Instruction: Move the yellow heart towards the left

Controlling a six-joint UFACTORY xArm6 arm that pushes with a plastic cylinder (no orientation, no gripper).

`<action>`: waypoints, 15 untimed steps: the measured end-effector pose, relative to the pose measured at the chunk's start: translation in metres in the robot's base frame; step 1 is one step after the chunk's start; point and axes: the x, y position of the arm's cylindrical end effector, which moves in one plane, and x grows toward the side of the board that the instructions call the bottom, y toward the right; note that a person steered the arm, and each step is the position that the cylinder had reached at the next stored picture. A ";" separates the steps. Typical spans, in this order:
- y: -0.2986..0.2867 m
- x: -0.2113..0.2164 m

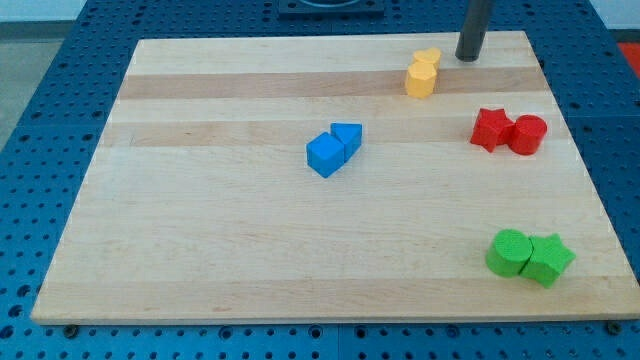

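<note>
Two yellow blocks sit touching near the view's top right: one behind and one in front; the rear one is the heart. My tip rests on the board just to the right of the rear yellow block, a small gap apart. The dark rod rises from it out of the view's top.
A blue cube and a blue triangular block touch near the board's middle. A red star and a red cylinder sit at the right. A green cylinder and a green star sit at bottom right. The wooden board lies on a blue pegboard.
</note>
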 end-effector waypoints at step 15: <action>-0.185 0.018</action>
